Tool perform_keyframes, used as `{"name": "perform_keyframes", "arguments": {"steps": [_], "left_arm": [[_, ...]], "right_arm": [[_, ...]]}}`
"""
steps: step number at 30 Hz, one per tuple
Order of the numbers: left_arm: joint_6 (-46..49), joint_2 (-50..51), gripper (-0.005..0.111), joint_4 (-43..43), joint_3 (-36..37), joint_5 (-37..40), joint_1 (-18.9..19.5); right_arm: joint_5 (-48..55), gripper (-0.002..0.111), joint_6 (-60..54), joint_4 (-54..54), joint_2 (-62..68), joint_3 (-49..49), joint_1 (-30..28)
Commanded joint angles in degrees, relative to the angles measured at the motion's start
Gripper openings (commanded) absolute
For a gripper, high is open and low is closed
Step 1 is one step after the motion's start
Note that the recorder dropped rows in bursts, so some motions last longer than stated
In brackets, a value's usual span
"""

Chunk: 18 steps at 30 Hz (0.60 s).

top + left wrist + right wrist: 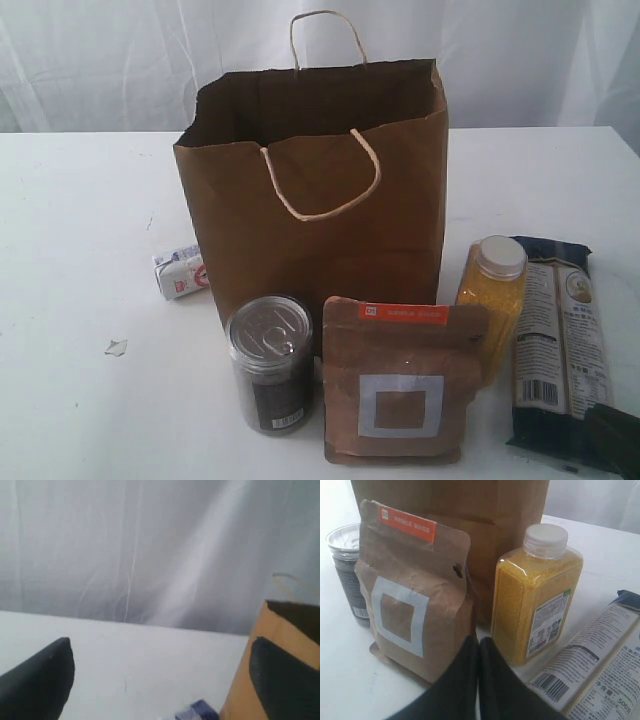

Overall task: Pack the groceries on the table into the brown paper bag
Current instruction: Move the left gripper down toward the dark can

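Brown pouch [415,595] and yellow-grain bottle [535,595] stand just beyond closed, empty right gripper [479,680]; left gripper [160,685] open beside paper bag [265,625].

- brown paper bag [300,260]: matt kraft paper, creased and slightly rough.
- brown pouch with white square [400,350]: matt, wrinkled paper.
- clear pull-tab can [270,375]: clear glossy wall, shiny metal lid [270,325].
- yellow-grain bottle [490,295]: glossy clear plastic, cloudy plastic cap [498,255].
- long dark-blue packet [555,340]: glossy plastic film.
- table [70,300]: smooth, matt white, lightly scuffed.
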Motion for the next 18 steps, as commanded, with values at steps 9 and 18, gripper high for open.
{"name": "perform_keyframes", "arguments": {"steps": [9,18], "left_arm": [[36.05,3.97,0.081,-31.35,-14.38,42.51,-13.12],[49.36,12.72,0.092,-44.44,-13.81,40.78,-19.8]], "right_arm": [[-0.53,0.0,0.15,-0.05,-0.19,0.27,-0.3],[-0.53,0.0,0.15,-0.05,-0.19,0.27,-0.3]]}}
